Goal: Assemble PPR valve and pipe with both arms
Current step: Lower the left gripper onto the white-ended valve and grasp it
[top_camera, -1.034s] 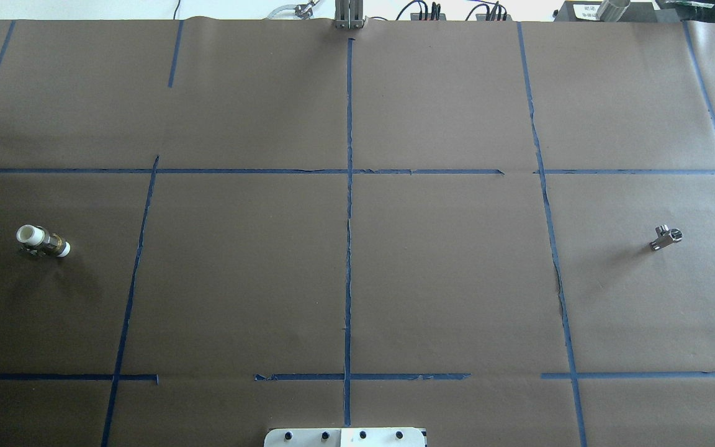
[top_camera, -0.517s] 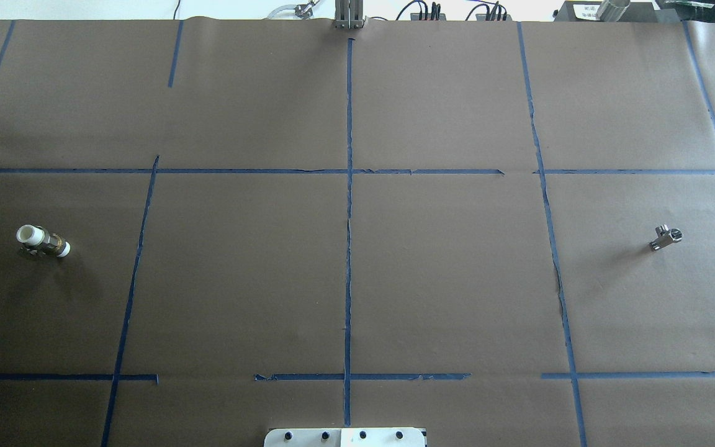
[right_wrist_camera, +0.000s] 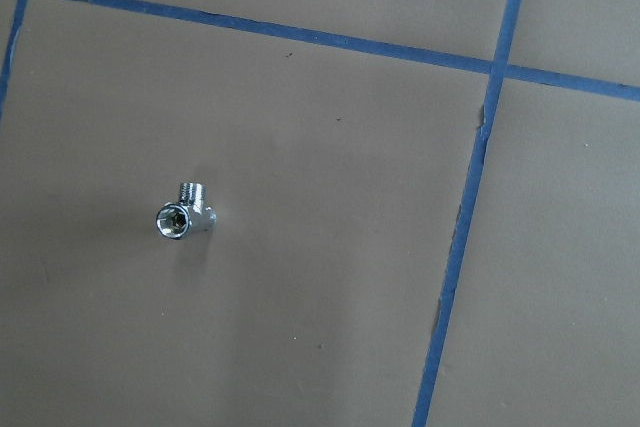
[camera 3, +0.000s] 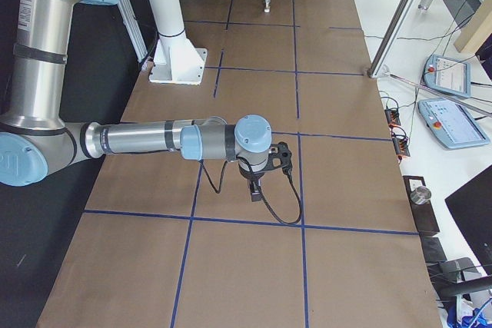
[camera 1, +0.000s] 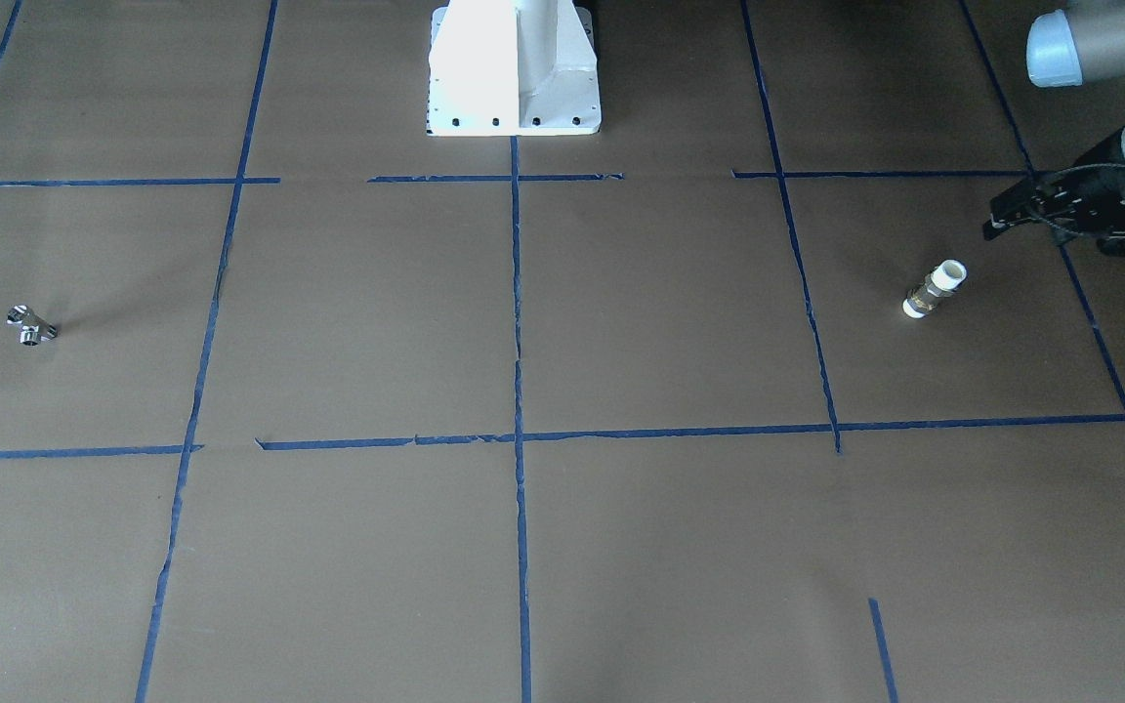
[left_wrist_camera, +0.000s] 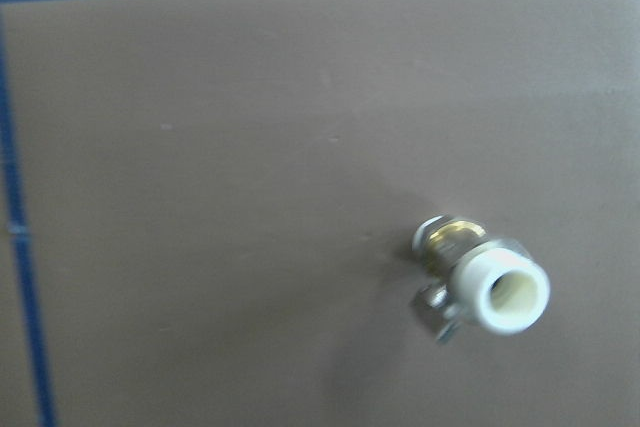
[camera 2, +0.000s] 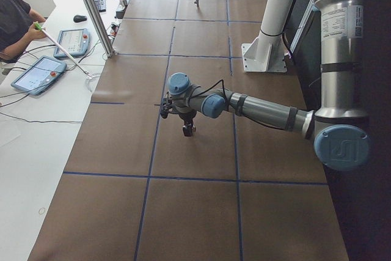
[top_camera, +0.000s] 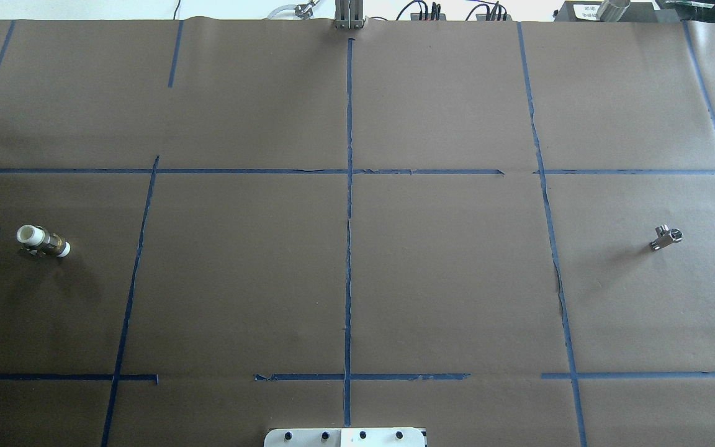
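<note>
A table (top_camera: 457,279) covered in brown paper is divided into squares by blue tape lines (top_camera: 349,248). A white metal pedestal base (top_camera: 345,437) is seated on it. Well to that base's left, a stubby white-and-brass PPR valve (top_camera: 43,241) is standing on its end. Well to the base's right, a small shiny silver T-shaped pipe fitting (top_camera: 665,238) is found.

No text, brand or number is legible in any view. A white printed label (camera 2: 339,21) on the upright segment of the left arm (camera 2: 339,77) and a white sticker (top_camera: 586,9) on a dark box (top_camera: 563,15) carry print too small to read.
</note>
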